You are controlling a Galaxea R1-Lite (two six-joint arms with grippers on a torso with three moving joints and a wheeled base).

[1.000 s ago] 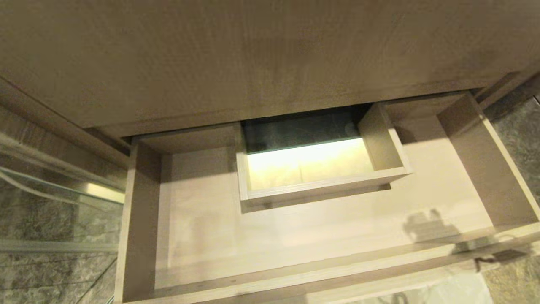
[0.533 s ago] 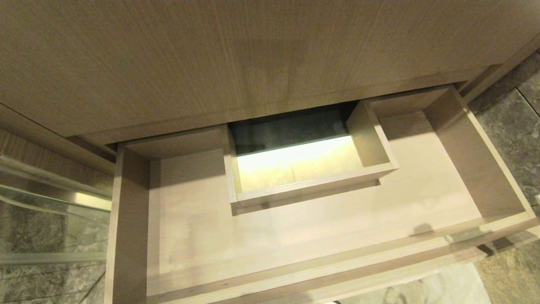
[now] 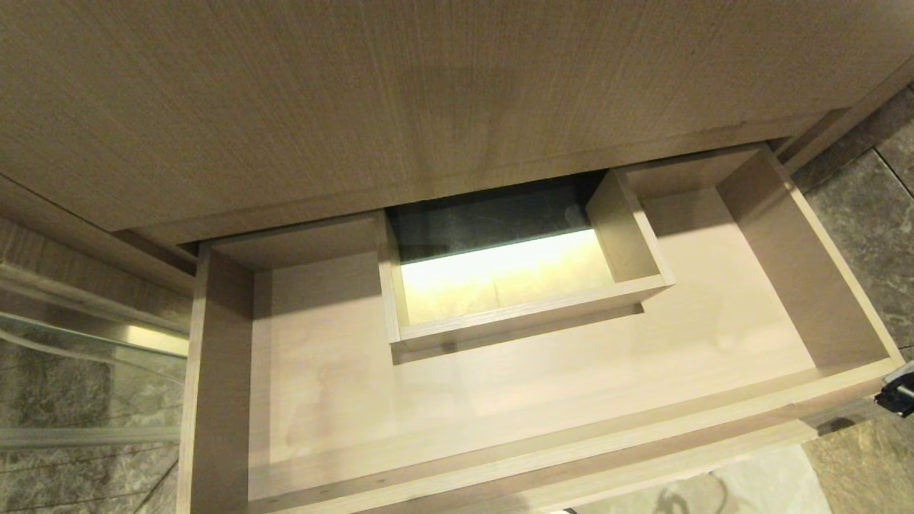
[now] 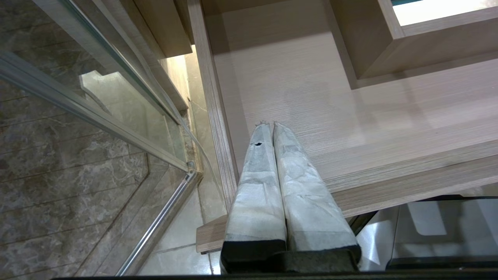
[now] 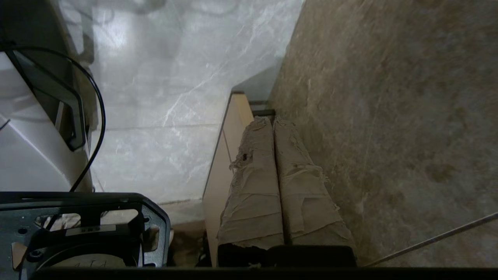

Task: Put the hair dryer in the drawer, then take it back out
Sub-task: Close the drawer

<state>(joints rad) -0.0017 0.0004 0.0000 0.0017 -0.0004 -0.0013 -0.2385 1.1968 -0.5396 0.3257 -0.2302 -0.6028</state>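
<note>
The right gripper (image 5: 272, 121), its cloth-wrapped fingers pressed together and holding nothing, hangs just outside the front right corner of the wide, shallow, light wood-grain drawer (image 3: 543, 457), over dark stone floor (image 5: 389, 116). The left gripper (image 4: 271, 125), also closed and empty, hovers over the pulled-out drawer's left front part. The hair dryer appears in no view.

The left tool (image 4: 273, 125) pointed away from its wrist camera, rising from the lower centre of that frame, its 2 cloth-wrapped fingers (image 4: 256, 186) pressed flat together along their whole length, nothing between them. The right tool (image 5: 271, 119) stood the same way in its own wrist frame, both frayed, wrapped fingers (image 5: 253, 186) closed against each other and empty. In the head frame only a dark part of the right arm (image 3: 898, 392) showed at the right edge, low down.
</note>
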